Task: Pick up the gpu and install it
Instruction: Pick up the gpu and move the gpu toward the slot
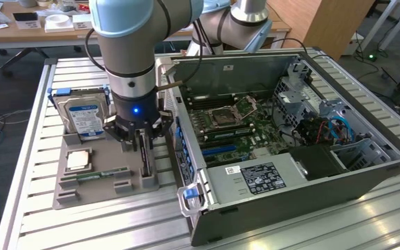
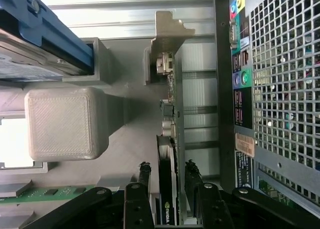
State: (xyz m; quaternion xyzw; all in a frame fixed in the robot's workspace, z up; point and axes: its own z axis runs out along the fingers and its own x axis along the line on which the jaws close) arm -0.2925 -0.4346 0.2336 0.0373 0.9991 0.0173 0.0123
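The gpu (image 1: 145,165) is a thin dark card standing on edge in a slot of the grey holder tray (image 1: 96,197), just beside the open computer case (image 1: 366,179). My gripper (image 1: 141,139) hangs straight down over the card. In the wrist view the card (image 2: 172,119) runs away from the camera, with its metal bracket (image 2: 167,31) at the far end. The gripper (image 2: 168,171) is open and straddles the card's near end. Its black fingers (image 2: 144,176) stand on either side with a narrow gap to each face.
On the tray lie a blue-labelled hard drive (image 1: 85,117), a CPU (image 1: 78,159) and a green RAM stick (image 1: 96,176). The case's motherboard (image 1: 238,130) lies exposed. The case's perforated rear panel (image 2: 285,89) stands close beside the card. A grey tray block (image 2: 62,121) rises on the other side.
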